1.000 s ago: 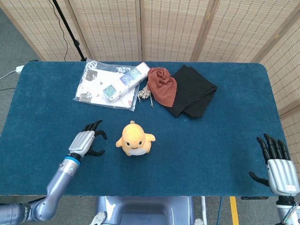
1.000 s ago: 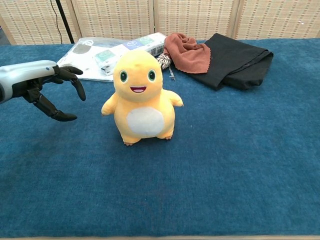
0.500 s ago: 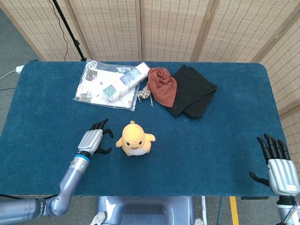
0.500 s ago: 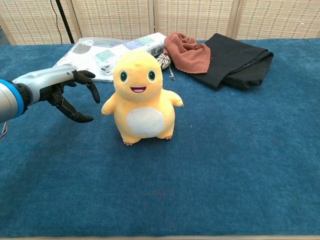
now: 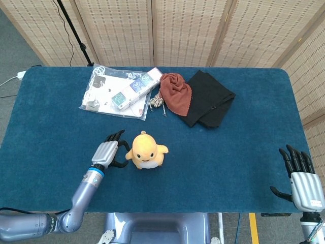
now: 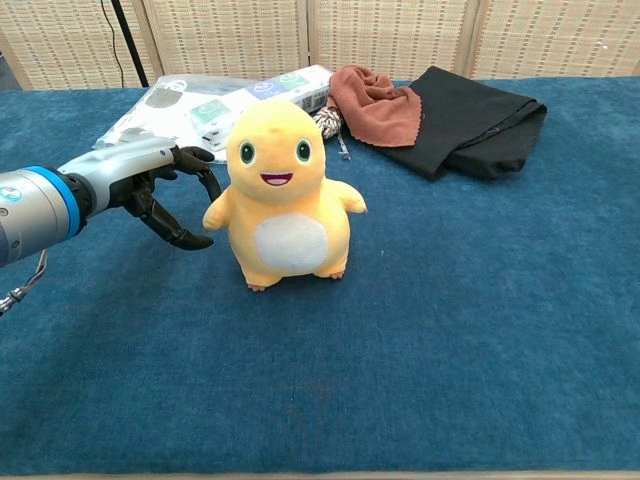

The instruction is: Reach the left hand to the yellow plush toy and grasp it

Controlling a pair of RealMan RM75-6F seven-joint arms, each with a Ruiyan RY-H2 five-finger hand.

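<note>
The yellow plush toy (image 5: 146, 151) (image 6: 283, 197) stands upright on the blue table, facing the near edge. My left hand (image 5: 109, 154) (image 6: 158, 187) hovers just to the toy's left with its dark fingers spread and curved toward the toy's arm, holding nothing. Whether the fingertips touch the toy's arm is unclear. My right hand (image 5: 302, 183) rests at the table's near right corner with fingers extended and nothing in it; the chest view does not show it.
A clear bag of printed packets (image 5: 119, 91) (image 6: 215, 105) lies behind the toy at the back left. Beside it are a small rope knot (image 5: 157, 101), a rust-red cloth (image 5: 176, 92) (image 6: 373, 101) and a black cloth (image 5: 208, 99) (image 6: 472, 120).
My left hand has moved rightward across the table, closing the gap to the toy's left side. The toy and the right hand have not moved.
</note>
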